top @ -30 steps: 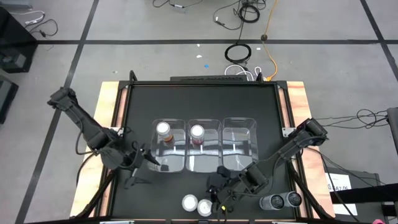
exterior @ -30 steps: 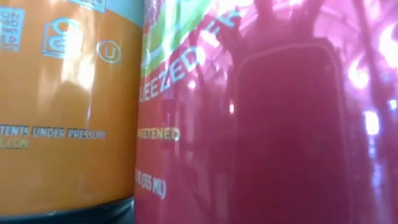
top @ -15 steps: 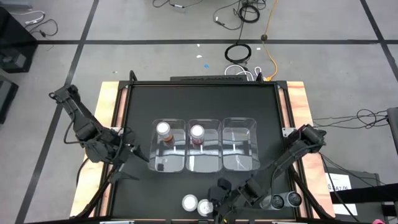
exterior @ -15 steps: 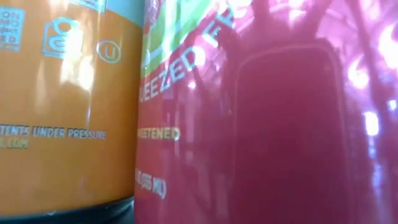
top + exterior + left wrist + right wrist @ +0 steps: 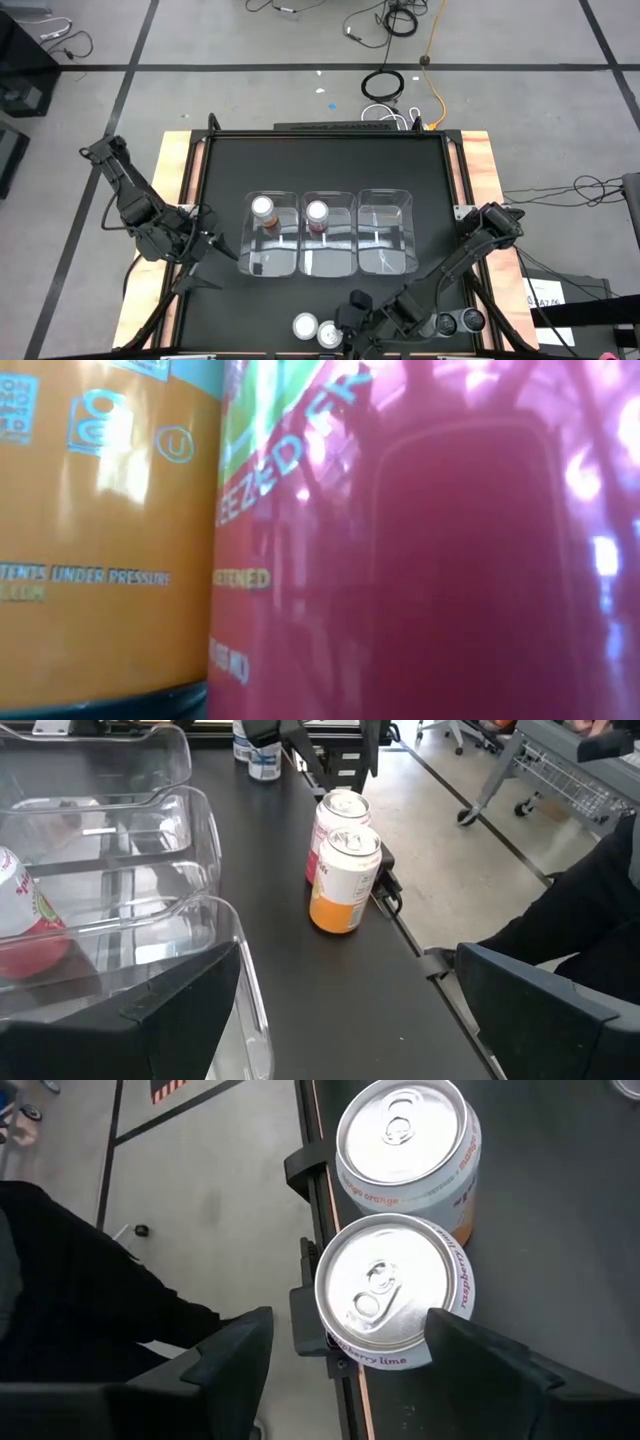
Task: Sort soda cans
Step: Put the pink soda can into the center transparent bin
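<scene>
Two soda cans stand side by side at the table's near edge: an orange one (image 5: 305,325) (image 5: 405,1140) and a red one (image 5: 328,333) (image 5: 385,1295). My right gripper (image 5: 350,322) (image 5: 350,1320) is open above the red can, one finger on either side of it. Two white and light-blue cans (image 5: 455,322) stand to the right. Another orange can (image 5: 263,209) sits in the left clear bin and another red one (image 5: 317,212) in the middle bin. My left gripper (image 5: 205,248) (image 5: 348,960) hovers open left of the bins, holding nothing. My right gripper comes at the red can slanting down from the table's right. The finger (image 5: 470,1345) on the can's far side lies at the can's side just under the rim (image 5: 440,1305); whether it touches I cannot tell. The other finger (image 5: 240,1345) stands apart. The can stands upright on the table.
Three clear bins (image 5: 385,262) stand in a row mid-table; the right one holds no can. The near-edge cans fill the low view, orange (image 5: 100,530) and red (image 5: 400,560). A clamp (image 5: 305,1170) juts from the table's near edge beside them.
My right gripper has gone down and toward the near edge, coming over the red can. The red can has shifted a little in the low view. My left gripper has drawn back from the bins toward the table's left edge.
</scene>
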Robot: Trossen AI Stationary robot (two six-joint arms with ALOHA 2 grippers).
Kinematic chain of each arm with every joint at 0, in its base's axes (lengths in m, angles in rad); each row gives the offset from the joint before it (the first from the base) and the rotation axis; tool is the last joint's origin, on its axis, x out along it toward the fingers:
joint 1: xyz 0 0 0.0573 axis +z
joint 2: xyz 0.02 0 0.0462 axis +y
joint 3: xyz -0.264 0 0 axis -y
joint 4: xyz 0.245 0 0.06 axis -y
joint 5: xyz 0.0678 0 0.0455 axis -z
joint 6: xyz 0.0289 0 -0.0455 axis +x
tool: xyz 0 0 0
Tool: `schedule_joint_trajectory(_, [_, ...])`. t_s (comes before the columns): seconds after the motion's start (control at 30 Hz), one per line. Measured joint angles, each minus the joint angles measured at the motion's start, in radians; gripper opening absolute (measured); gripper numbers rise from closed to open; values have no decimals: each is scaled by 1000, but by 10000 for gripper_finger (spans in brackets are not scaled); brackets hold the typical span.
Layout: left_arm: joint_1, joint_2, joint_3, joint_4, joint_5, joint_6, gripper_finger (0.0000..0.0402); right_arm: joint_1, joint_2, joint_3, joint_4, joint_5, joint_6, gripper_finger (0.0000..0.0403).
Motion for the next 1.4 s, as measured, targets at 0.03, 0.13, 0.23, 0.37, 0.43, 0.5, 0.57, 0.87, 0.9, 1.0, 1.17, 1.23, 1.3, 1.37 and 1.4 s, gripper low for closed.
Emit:
schedule_joint_trajectory(0.03, [0,0,0,0,0,0,380,-3,0,0,0,-4,1,258])
schedule_joint_trajectory(0.13, [0,0,0,1,0,0,380,-11,-9,0,-17,-10,0,258])
schedule_joint_trajectory(0.23, [1,0,0,2,-1,0,380,-24,-32,-2,-72,-8,0,258])
schedule_joint_trajectory(0.37, [1,0,0,4,-21,-22,380,-37,-58,-3,-101,-3,-15,258])
schedule_joint_trajectory(0.43, [1,0,0,9,-22,-23,380,-39,-67,-3,-96,-7,-33,258])
schedule_joint_trajectory(0.5, [1,0,0,19,-27,-23,380,-39,-70,-3,-97,-10,-52,258])
schedule_joint_trajectory(0.57, [1,0,0,29,-32,-22,380,-35,-74,-3,-111,-12,-79,258])
schedule_joint_trajectory(0.87, [1,0,0,34,-32,-23,380,4,-76,-2,-202,-112,-9,258])
schedule_joint_trajectory(0.9, [1,0,0,34,-32,-23,380,12,-76,-2,-206,-111,-20,258])
schedule_joint_trajectory(1.0, [1,0,0,34,-32,-35,380,36,-76,-2,-222,-105,-83,258])
schedule_joint_trajectory(1.17, [1,0,0,32,-34,-99,380,61,-76,-2,-285,-21,-111,264])
schedule_joint_trajectory(1.23, [1,0,0,33,-34,-101,380,63,-76,-2,-318,1,-126,273])
schedule_joint_trajectory(1.3, [1,0,0,33,-35,-101,380,63,-76,-2,-349,20,-134,286])
schedule_joint_trajectory(1.37, [1,0,0,33,-37,-101,380,62,-76,-2,-374,55,-136,303])
schedule_joint_trajectory(1.4, [1,0,0,33,-38,-101,380,62,-76,-2,-378,81,-139,313])
